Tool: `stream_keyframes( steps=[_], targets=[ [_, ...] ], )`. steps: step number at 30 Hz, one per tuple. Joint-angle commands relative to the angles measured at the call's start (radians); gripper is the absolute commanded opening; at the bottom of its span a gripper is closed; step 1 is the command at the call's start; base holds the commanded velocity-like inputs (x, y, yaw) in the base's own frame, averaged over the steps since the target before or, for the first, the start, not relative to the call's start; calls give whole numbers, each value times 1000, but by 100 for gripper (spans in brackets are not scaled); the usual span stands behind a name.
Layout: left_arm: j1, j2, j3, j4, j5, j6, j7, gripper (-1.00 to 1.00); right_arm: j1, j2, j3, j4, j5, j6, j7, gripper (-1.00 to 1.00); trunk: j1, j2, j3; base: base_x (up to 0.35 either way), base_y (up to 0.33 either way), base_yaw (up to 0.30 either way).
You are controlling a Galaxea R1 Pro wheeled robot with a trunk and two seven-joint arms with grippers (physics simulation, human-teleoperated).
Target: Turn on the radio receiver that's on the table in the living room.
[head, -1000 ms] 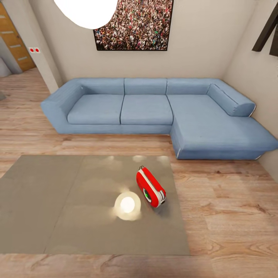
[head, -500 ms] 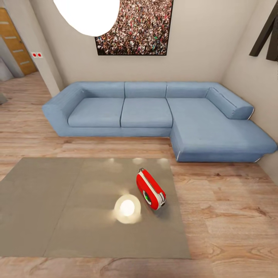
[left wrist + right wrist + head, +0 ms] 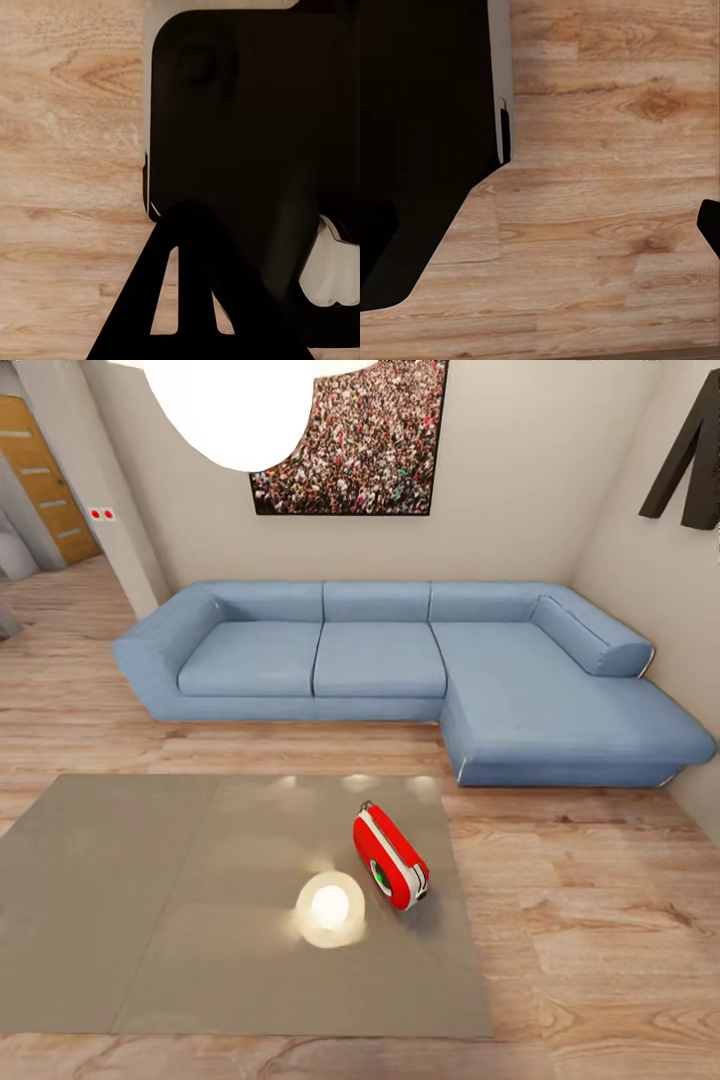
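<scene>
Ahead on the table (image 3: 150, 900), toward its right side: the radio receiver (image 3: 390, 857), red with white trim, beside a bright lamp reflection (image 3: 329, 909). Beyond, across wood floor (image 3: 600, 900), a blue sofa (image 3: 400, 660) under a crowd picture (image 3: 350, 440). Left pincer (image 3: 191, 300): a dark silhouette over floorboards, spread or pressed together impossible to tell. Right pincer: likewise impossible to tell.
</scene>
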Motion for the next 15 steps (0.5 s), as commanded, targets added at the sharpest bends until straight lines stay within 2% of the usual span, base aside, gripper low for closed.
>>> stream_keyframes(
  steps=[1, 15],
  targets=[
    [0, 0, 0, 0, 0, 0, 0, -100, 0, 0, 0, 0, 0, 0, 0, 100, 0, 0, 2, 0, 0, 0],
    [0, 0, 0, 0, 0, 0, 0, -100, 0, 0, 0, 0, 1, 1, -1, 100, 0, 0, 24, 0, 0, 0]
  ],
)
